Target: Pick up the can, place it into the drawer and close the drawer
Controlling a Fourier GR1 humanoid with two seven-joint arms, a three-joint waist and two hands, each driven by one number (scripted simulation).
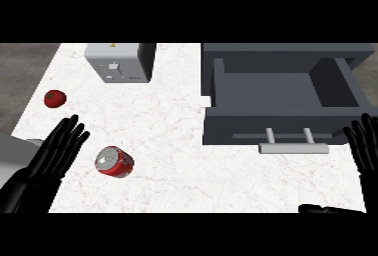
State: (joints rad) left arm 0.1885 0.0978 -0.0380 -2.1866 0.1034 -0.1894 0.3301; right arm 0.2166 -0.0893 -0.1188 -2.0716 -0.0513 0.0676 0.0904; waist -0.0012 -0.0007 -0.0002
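Observation:
A red can (114,162) stands upright on the white counter (192,175), silver top facing up. My left hand (57,150) rests open just left of it, fingers straight, a small gap between them. The grey drawer (284,107) stands pulled open at the right, its inside bare, with a pale bar handle (293,147) on its front. My right hand (363,145) is open at the right edge, fingers up, beside the drawer's front corner. Its thumb tip shows at the bottom right.
A red tomato-like ball (55,98) sits near the counter's left edge. A light grey box appliance (118,62) stands at the back, left of the drawer cabinet. The counter's left edge runs diagonally past my left hand.

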